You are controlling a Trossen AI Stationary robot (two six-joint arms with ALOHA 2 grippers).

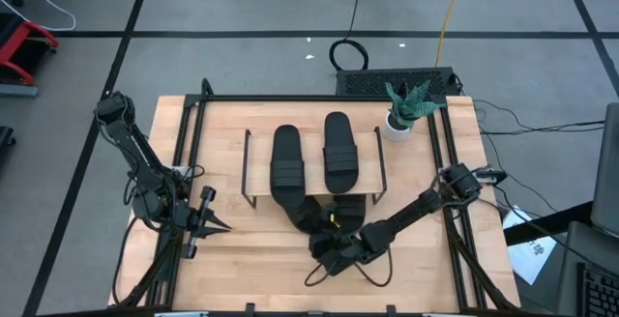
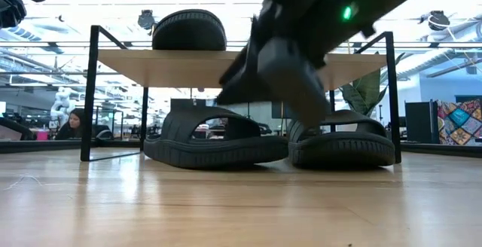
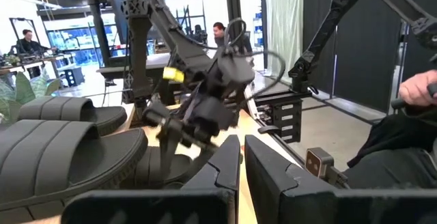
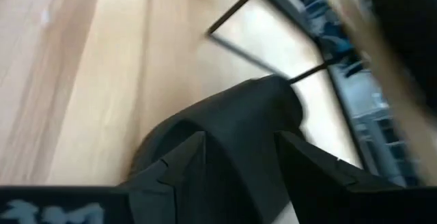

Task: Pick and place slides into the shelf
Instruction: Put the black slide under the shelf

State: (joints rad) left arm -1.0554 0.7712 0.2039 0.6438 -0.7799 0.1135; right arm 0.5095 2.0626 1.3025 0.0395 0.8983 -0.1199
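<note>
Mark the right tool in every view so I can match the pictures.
High view: the right tool is at lower centre, just in front of the shelf.
Low view: the tool is a large dark shape at upper centre, in front of the shelf.
Left wrist view: the tool is at the centre.
Right wrist view: the tool is along the bottom, its fingers on either side of a slide.
Shared landmark: the black slides.
</note>
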